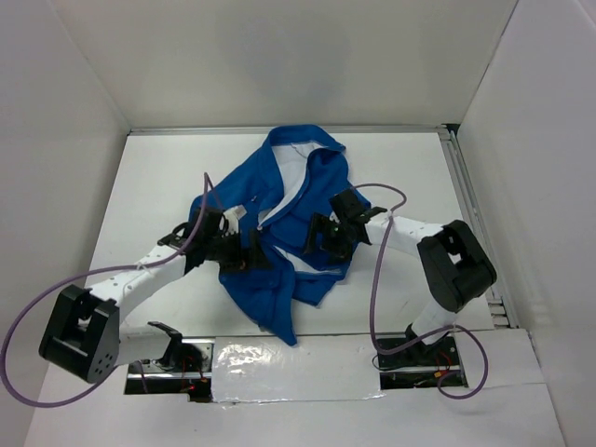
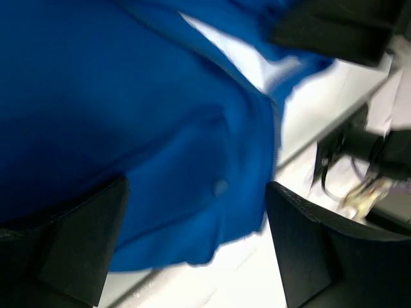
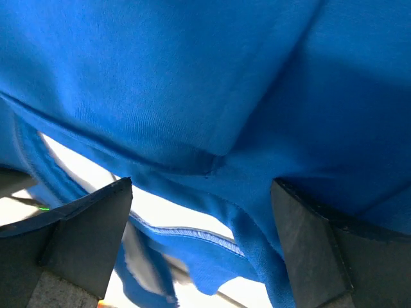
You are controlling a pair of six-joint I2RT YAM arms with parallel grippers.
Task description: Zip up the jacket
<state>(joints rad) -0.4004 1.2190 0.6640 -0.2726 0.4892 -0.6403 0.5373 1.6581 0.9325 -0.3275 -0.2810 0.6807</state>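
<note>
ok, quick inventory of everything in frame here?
jacket: one, royal blue with white lining, crumpled mid-table, open at the collar
table: one, white, under the jacket
enclosure walls: three, white, left, back, right
rail: one, grey metal, table's right edge
shiny sheet: one, silvery white, near edge between the arm bases
cables: two, purple, one looping off each arm
arms: two, white and black, reaching in from the near edge
left gripper: black, open, over the jacket
right gripper: black, open, over the jacket
</note>
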